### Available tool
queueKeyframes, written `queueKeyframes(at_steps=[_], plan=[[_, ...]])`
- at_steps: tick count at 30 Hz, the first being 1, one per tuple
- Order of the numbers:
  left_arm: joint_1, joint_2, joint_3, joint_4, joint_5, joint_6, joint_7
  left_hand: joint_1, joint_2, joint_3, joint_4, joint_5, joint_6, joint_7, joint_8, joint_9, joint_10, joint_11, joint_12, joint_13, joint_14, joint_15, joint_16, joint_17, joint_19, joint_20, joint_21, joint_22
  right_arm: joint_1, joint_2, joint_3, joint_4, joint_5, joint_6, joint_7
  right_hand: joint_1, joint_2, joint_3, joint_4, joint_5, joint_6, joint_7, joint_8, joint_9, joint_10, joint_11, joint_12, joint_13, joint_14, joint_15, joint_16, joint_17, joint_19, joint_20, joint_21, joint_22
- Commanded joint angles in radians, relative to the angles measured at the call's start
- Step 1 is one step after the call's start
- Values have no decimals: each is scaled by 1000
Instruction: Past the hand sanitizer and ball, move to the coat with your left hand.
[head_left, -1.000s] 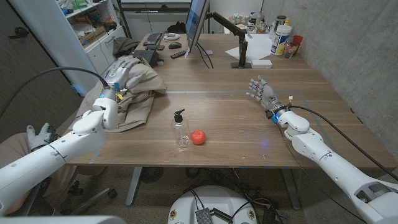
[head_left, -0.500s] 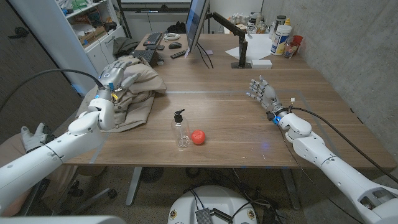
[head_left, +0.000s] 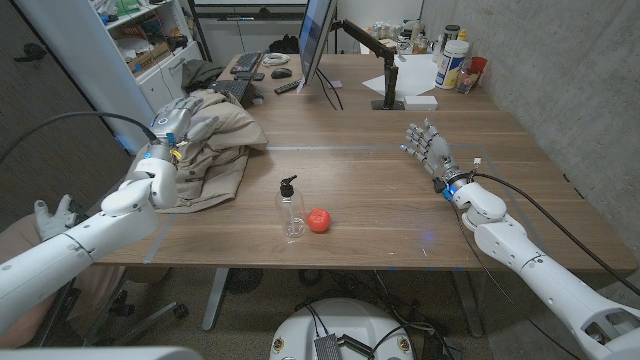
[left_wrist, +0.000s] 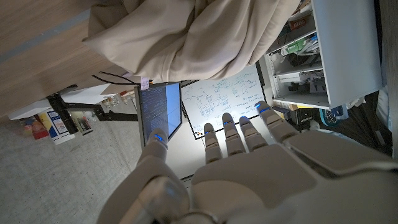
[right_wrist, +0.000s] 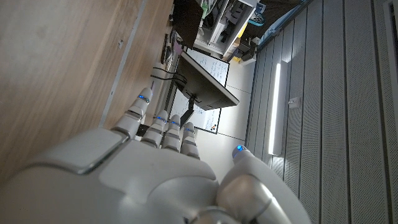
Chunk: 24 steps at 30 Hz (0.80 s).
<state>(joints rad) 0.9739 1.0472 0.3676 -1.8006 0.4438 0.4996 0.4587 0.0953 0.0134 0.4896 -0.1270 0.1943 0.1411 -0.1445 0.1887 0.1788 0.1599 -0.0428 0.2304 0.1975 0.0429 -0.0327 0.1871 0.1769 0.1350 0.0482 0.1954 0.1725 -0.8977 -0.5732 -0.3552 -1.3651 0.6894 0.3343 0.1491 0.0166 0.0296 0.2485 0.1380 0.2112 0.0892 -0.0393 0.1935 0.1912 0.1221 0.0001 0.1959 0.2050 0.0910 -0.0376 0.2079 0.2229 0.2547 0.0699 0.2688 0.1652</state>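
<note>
A beige coat (head_left: 215, 145) lies crumpled at the table's left side; the left wrist view shows the same coat (left_wrist: 193, 37) just beyond my fingers. My left hand (head_left: 172, 122) hovers over the coat's left edge, fingers apart, holding nothing. A clear hand sanitizer bottle (head_left: 290, 210) with a black pump stands near the front middle. Beside it lies a small red ball (head_left: 319, 220). Over the table's right side my right hand (head_left: 428, 148) stands with its fingers spread, nothing in it.
A monitor (head_left: 318, 45) stands at the back middle, with a keyboard (head_left: 238, 70) and remotes to its left. Bottles and a red cup (head_left: 458, 62) cluster at the back right. Shelves (head_left: 140, 50) stand off the left edge.
My left hand has drifted left and slightly back, from over the coat's middle to its left edge. My right hand edged a little to the right.
</note>
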Motion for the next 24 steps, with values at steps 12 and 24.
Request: queueKeyframes(at_steps=[12, 24], plan=[[-53, -15, 26, 63, -22, -47, 6, 0, 3, 2, 2, 1, 11, -2, 4, 4, -4, -3, -2, 4, -12, -43, -3, 2, -2, 4, -5, 1, -19, -18, 22, -61, 50, -28, 28, 14, 4, -5, -2, 6, 2, 1, 4, 1, 15, -1, 8, 0, 10, -15, 4, -1, 15, 11, -11, 5], [-89, -21, 49, 96, -20, -55, -16, -1, 3, 1, 3, 0, 8, 0, 2, 4, -5, -5, -3, 4, -13, -43, -3, 3, -2, 5, -5, 1, -32, -14, 33, -74, 55, -25, 6, 16, 5, -5, -4, 6, 3, 2, 5, 1, 20, 1, 9, 0, 25, -19, 9, -3, 29, 17, -14, 6]])
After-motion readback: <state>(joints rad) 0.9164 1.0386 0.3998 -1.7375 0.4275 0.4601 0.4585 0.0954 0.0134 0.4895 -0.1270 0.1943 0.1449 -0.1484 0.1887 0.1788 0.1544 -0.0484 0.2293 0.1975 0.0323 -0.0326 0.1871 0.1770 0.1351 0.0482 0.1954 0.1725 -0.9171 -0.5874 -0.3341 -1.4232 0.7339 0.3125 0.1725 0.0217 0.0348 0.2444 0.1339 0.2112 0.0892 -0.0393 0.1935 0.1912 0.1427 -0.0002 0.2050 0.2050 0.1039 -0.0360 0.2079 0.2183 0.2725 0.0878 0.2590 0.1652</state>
